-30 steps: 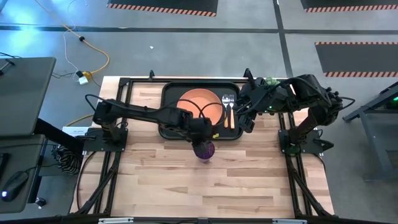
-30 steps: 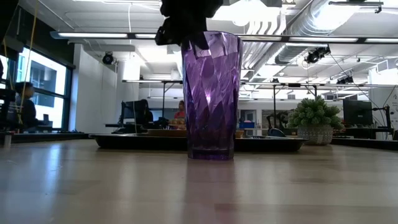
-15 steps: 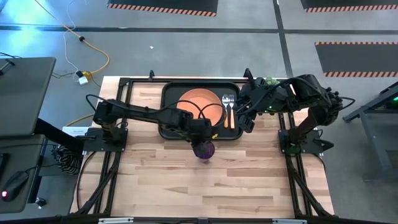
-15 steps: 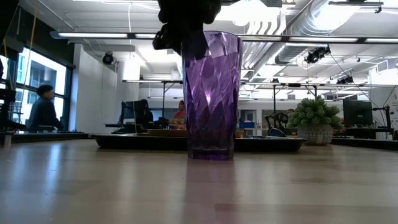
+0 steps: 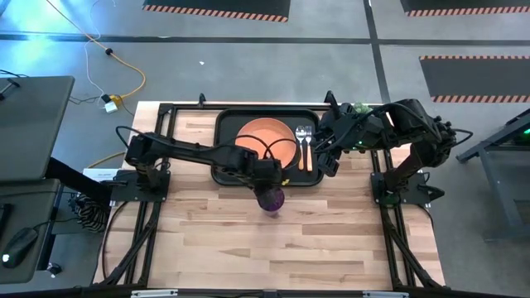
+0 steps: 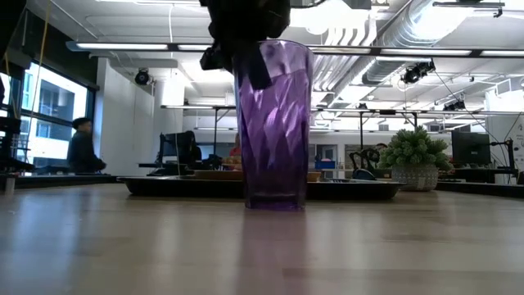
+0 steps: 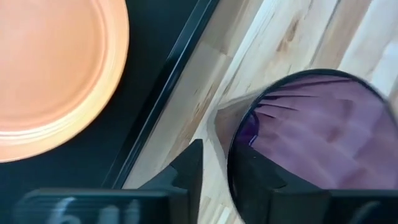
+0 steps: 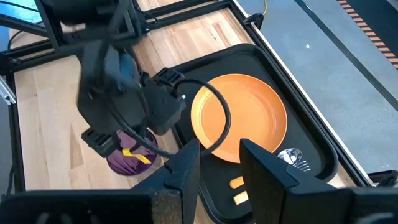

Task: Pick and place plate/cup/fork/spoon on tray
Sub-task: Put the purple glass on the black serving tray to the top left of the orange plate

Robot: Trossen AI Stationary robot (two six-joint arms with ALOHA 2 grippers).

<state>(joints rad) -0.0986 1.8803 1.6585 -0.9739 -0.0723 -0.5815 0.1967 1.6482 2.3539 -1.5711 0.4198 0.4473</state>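
Now my left hand (image 5: 267, 184) is closing over the rim of the shiny dark purple cup (image 6: 272, 123), shifting it slightly on the wooden desk (image 5: 331, 240) beside the black rectangular tray (image 5: 225, 124); lifting comes next. Right hand (image 5: 330, 162) waits open.

The surface (image 5: 248, 240) was pale butcher-block wood, smooth with a light sheen. The cup (image 6: 273, 123) was translucent purple plastic or glass, faceted and glossy. The plate (image 8: 249, 115) looked like smooth orange plastic with a satin finish. The tray (image 8: 314, 158) was black, matt to semi-gloss plastic. The fork (image 5: 299, 134) and spoon (image 5: 308, 132) had bright metal heads.
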